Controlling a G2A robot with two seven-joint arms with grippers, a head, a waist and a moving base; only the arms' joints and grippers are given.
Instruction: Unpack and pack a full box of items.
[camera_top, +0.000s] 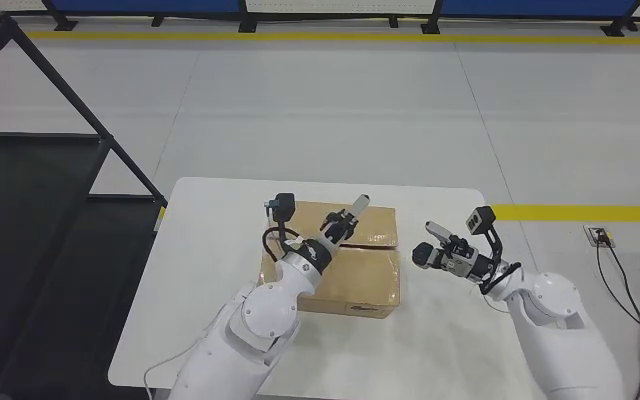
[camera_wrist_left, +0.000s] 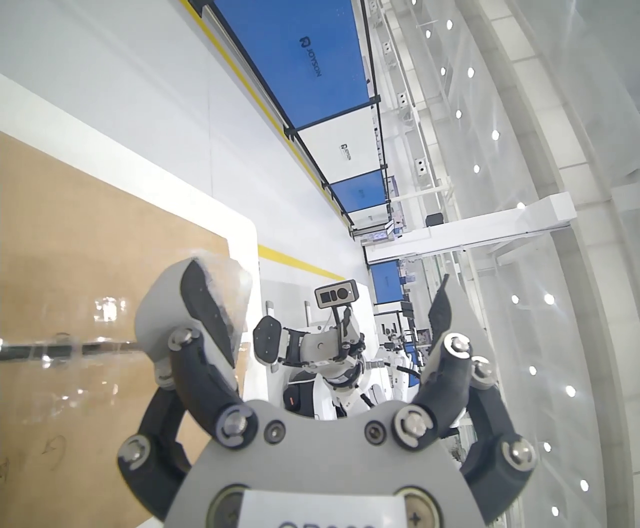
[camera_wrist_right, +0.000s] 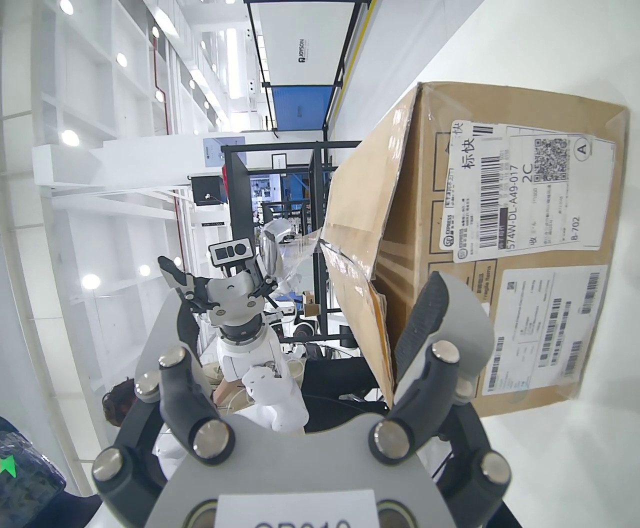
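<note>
A brown cardboard box (camera_top: 345, 275) with shipping labels on its end (camera_wrist_right: 520, 200) stands in the middle of the white table (camera_top: 200, 300). Its top flaps (camera_wrist_left: 75, 250) lie shut, with a clear-taped seam that is slightly split at the end facing my right gripper (camera_wrist_right: 350, 270). My left gripper (camera_top: 345, 222) hovers open over the box's far top edge; a scrap of clear tape (camera_wrist_left: 232, 280) clings to one fingertip. My right gripper (camera_top: 425, 255) is open just beside the box's right end, level with it, nothing between its fingers (camera_wrist_right: 430, 320).
A black metal frame (camera_top: 70, 110) stands beside the table's left side. There is bare tabletop left of the box and along the front edge. A cable and socket (camera_top: 598, 238) lie on the floor at the right.
</note>
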